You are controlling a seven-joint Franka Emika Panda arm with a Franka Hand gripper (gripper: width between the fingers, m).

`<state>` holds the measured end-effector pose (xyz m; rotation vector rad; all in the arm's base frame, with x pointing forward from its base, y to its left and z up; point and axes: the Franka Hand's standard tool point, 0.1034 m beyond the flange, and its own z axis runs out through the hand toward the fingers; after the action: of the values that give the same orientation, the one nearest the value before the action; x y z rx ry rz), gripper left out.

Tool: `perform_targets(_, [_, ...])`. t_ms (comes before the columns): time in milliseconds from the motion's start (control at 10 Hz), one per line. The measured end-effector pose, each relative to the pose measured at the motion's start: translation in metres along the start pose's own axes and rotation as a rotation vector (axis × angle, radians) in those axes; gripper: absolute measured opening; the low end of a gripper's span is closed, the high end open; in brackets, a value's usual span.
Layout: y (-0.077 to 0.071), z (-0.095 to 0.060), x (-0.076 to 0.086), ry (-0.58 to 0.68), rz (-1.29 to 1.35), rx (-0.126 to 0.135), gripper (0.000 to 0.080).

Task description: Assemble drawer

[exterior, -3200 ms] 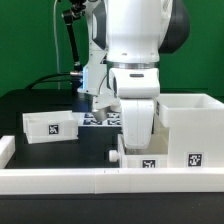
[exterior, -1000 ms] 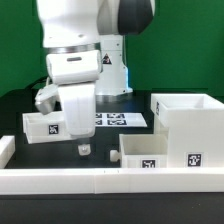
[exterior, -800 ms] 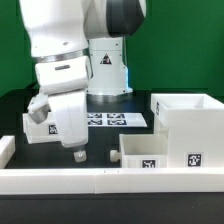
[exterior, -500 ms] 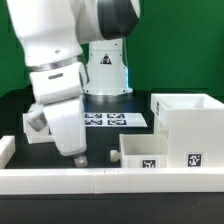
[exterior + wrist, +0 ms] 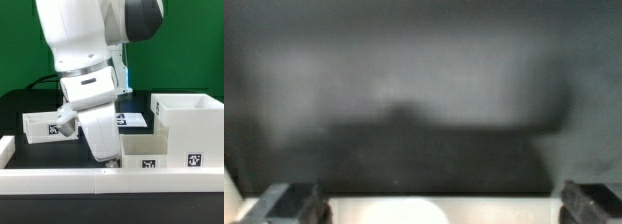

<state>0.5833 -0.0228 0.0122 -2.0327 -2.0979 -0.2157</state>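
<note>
You can read no word, number or brand in either view. Only square black-and-white tags (image 5: 150,165) show: on the small drawer box (image 5: 135,156), on the tall box (image 5: 185,125) just beside it, on the other drawer box (image 5: 38,128) well apart, and on the marker board (image 5: 133,120) behind it.

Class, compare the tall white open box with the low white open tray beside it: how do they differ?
The tall white open box rises well above the low white open tray. The box stands at the exterior view's right edge; the tray lies left of it. The box's walls are deep, the tray's shallow. Both are white and open-topped.
</note>
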Motion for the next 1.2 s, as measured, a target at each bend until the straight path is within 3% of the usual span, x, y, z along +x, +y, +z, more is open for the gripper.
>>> perform_targets(400, [0.004,0.004,0.026,0.003,0.035,0.006,0.0649])
perform_targets(900, [0.004,0.006,0.029,0.002,0.044,0.001,0.0649])
perform_targets(1200, [0.008,0.014,0.055,0.018,0.023,-0.006,0.0649])
